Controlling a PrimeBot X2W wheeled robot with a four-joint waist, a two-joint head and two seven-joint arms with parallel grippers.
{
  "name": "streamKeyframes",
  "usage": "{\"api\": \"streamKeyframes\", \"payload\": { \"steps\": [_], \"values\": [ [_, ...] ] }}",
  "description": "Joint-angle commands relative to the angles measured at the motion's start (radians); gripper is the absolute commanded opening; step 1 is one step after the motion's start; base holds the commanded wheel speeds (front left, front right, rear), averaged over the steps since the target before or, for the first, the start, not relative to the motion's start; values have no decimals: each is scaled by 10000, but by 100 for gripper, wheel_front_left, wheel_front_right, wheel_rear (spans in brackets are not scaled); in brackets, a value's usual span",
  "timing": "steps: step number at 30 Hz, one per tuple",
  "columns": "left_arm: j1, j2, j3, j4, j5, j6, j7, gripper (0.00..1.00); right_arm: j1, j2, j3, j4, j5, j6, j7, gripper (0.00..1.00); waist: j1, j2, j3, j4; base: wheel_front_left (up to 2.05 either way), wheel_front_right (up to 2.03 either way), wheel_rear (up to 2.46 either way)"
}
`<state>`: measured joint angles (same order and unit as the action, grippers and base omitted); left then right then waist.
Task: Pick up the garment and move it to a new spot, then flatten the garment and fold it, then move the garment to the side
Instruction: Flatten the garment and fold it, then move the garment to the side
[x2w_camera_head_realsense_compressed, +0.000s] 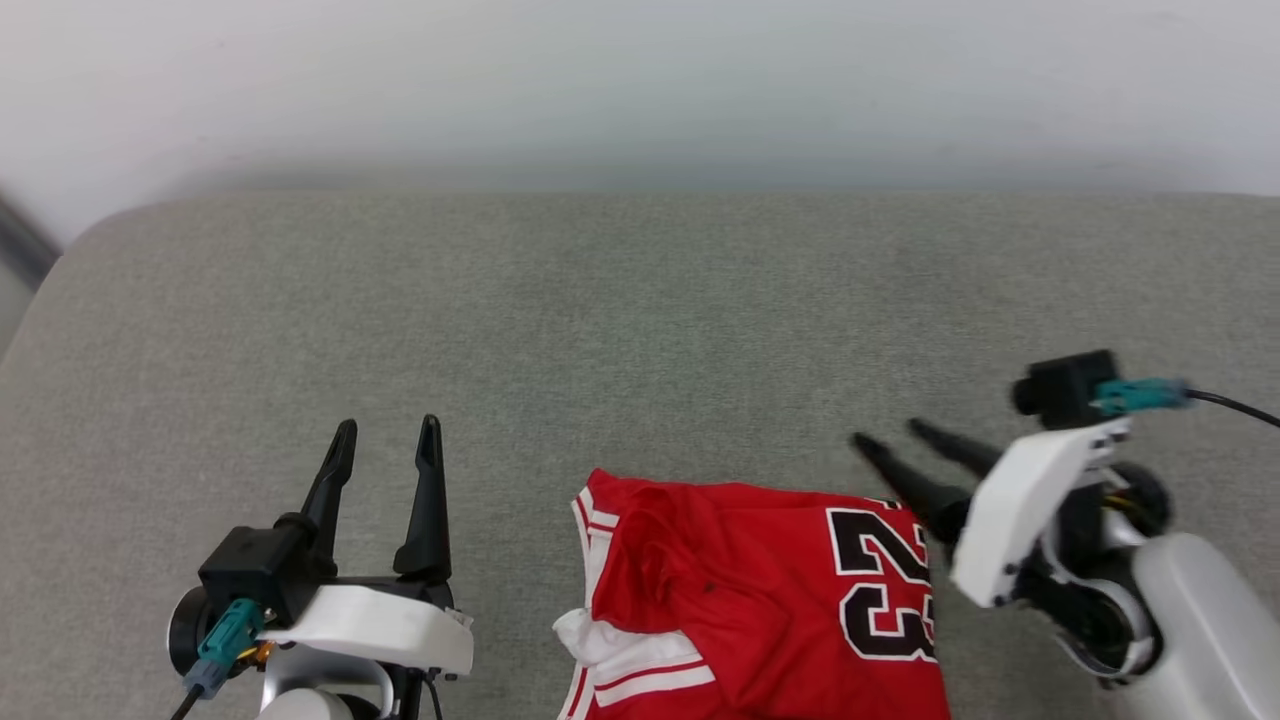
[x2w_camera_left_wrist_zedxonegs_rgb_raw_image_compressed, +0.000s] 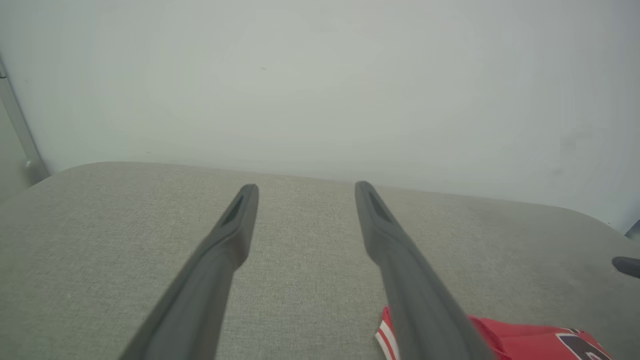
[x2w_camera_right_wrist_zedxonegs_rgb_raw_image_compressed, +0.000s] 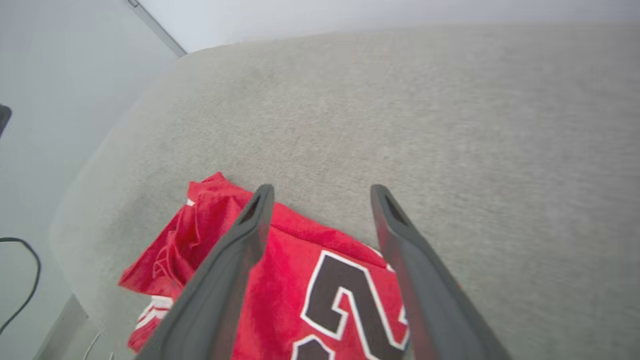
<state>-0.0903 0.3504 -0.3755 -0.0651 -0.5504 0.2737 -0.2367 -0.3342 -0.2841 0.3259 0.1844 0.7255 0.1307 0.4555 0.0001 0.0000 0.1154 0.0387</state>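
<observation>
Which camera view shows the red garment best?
The head view: it shows most of the garment, with the number 23 and a striped white sleeve. The right wrist view shows part of it behind the right gripper; the left wrist view shows one corner at its bottom edge.

The garment (x2w_camera_head_realsense_compressed: 740, 600) lies on the surface (x2w_camera_head_realsense_compressed: 640, 320) at its near edge, between the two pincers. The left pincer (x2w_camera_head_realsense_compressed: 390, 430) hangs apart to its left, and the right pincer (x2w_camera_head_realsense_compressed: 890, 435) at its far right corner. A wall (x2w_camera_head_realsense_compressed: 640, 80) stands behind.
</observation>
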Motion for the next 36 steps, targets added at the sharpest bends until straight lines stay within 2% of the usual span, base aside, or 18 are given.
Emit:
{"api": "streamKeyframes", "payload": {
  "steps": [1, 5, 10, 13, 17, 25, 36],
  "values": [
    [59, 48, 35, 11, -36, 26, -47, 100, 197, -39, -114, -57, -153, -1, -155, 100, -1, 0, -90, -117, 0, 0, 0],
    [236, 103, 75, 103, -81, 41, -57, 100, 826, -289, -1293, -311, -1845, -1, -1418, 100, -1, 0, -298, -348, 0, 0, 0],
    [454, 195, 159, 199, -144, 80, -71, 100, 1837, -85, -2953, -1194, -3500, -1, -2960, 100, -1, 0, -546, -585, 0, 0, 0],
    [627, 241, 207, 265, -174, 125, -92, 100, 2340, 152, -3555, -1768, -3963, -2, -3757, 100, -1, 0, -701, -705, 0, 0, 0],
    [945, 285, 237, 333, -183, 182, -122, 100, 3007, 295, -3714, -2343, -4388, -1, -4403, 100, -1, 0, -998, -788, 0, 0, 0],
    [1497, 214, 314, 216, -241, 329, -175, 100, 4150, 775, -3693, -3263, -4589, -2, -4357, 100, -1, 0, -1268, -834, 0, 0, 0],
    [1269, 131, 456, 234, -307, 263, -216, 100, 4131, 916, -3883, -3577, -4487, -2, -3921, 100, -1, 0, -1091, -833, 0, 0, 0]
  ]
}}
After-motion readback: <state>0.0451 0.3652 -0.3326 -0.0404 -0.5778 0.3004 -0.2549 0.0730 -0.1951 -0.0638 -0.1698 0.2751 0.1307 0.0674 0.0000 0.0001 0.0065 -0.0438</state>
